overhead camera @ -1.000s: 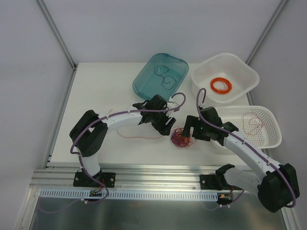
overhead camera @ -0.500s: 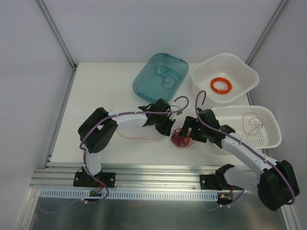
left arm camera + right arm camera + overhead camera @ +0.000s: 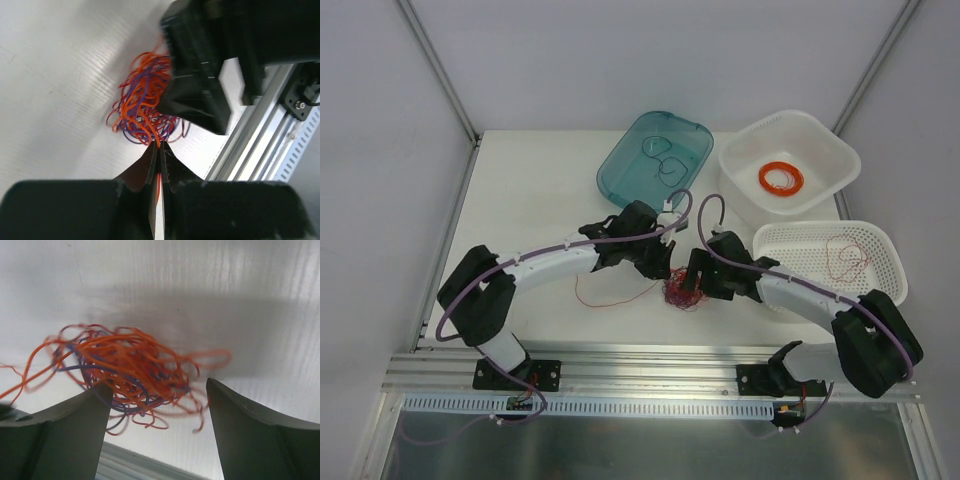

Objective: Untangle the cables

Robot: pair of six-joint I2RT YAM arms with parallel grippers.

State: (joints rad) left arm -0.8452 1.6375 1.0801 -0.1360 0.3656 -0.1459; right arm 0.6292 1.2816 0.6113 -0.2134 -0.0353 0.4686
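Observation:
The cables (image 3: 682,292) form a small wad of thin orange, red and dark purple wires near the table's front edge; it also shows in both wrist views (image 3: 145,107) (image 3: 135,367). My left gripper (image 3: 660,268) sits just left of the wad, and its tips (image 3: 160,145) are shut on one orange strand at the wad's edge. My right gripper (image 3: 696,280) is open on the wad's right side. In its wrist view the two fingers (image 3: 157,390) straddle the lower part of the wad without pinching it. A loose red wire (image 3: 610,296) trails left from the wad.
A teal tray (image 3: 620,165) holding dark wire loops lies at the back. A deep white basket (image 3: 790,125) with an orange ring coil (image 3: 781,178) stands at back right. A flat white basket (image 3: 885,260) holds a thin red wire (image 3: 845,258). An aluminium rail (image 3: 650,365) borders the front.
My left gripper has shut on an orange strand and its arm stretched out. My right gripper slid left onto the wad with its jaws narrowing slightly. The wad shifted a little left.

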